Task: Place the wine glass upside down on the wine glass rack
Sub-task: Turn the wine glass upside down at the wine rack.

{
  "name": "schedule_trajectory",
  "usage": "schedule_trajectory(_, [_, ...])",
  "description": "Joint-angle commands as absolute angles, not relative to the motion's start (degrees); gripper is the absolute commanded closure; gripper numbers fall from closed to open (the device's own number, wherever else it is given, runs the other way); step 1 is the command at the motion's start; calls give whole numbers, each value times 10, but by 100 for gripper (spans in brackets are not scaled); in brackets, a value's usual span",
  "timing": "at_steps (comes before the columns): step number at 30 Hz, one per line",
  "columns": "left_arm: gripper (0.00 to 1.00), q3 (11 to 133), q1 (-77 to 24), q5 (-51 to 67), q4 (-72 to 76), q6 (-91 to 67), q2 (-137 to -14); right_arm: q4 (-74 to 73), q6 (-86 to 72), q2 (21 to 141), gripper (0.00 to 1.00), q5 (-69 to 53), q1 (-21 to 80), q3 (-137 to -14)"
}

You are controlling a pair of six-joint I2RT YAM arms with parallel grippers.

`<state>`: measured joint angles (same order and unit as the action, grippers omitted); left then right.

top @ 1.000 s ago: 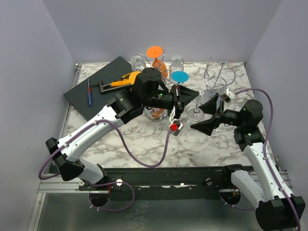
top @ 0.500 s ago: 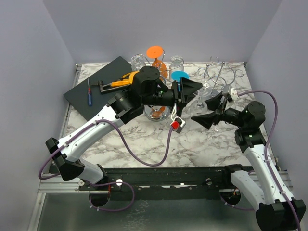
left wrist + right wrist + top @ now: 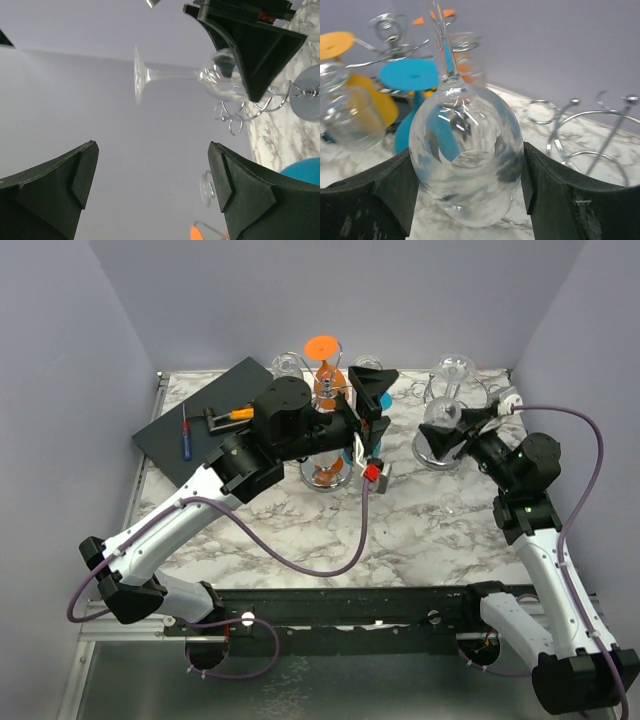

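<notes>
- Right end effector [image 3: 468,197] grips the wine glass [image 3: 465,145] by its bowl, stem pointing away.
- Wire rack [image 3: 306,95] sits close beside it.
- Left end effector [image 3: 152,185] is spread wide, empty.

We log marble-pattern table [image 3: 300,530]. Directly on it: dark mat [image 3: 215,385] rear left, glass stand [image 3: 326,380] with coloured glasses rear centre, wire wine glass rack [image 3: 309,102] rear right.

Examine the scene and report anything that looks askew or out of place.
Only the wine glass: the right gripper holds it by the bowl in mid-air, not yet on the wire rack. Nothing looks spilled.
</notes>
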<state>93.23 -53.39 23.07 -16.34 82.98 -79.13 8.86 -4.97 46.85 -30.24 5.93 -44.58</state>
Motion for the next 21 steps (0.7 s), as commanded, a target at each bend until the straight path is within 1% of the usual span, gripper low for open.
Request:
schedule_trajectory(1, [1, 971, -523, 74, -155, 657, -758, 79, -6, 519, 58, -123, 48, -515])
schedule_trajectory(4, [1, 973, -486, 20, -161, 568, -732, 89, 11, 557, 60, -86, 24, -544])
schedule_trajectory(6, [1, 970, -457, 6, -183, 528, -713, 100, 4, 578, 60, -77, 4, -553])
schedule_trajectory(9, [1, 959, -423, -7, -211, 478, -685, 116, -18, 597, 61, -70, -43, -555])
schedule_trajectory(12, [1, 962, -417, -23, -250, 447, -672, 134, -52, 607, 62, -93, -108, -542])
schedule_trajectory(16, [1, 1019, -413, -43, -325, 388, -700, 143, -82, 627, 63, -124, -172, -526])
schedule_trajectory(21, [1, 1111, -390, -43, -424, 306, -747, 175, -35, 650, 65, -104, -178, -483])
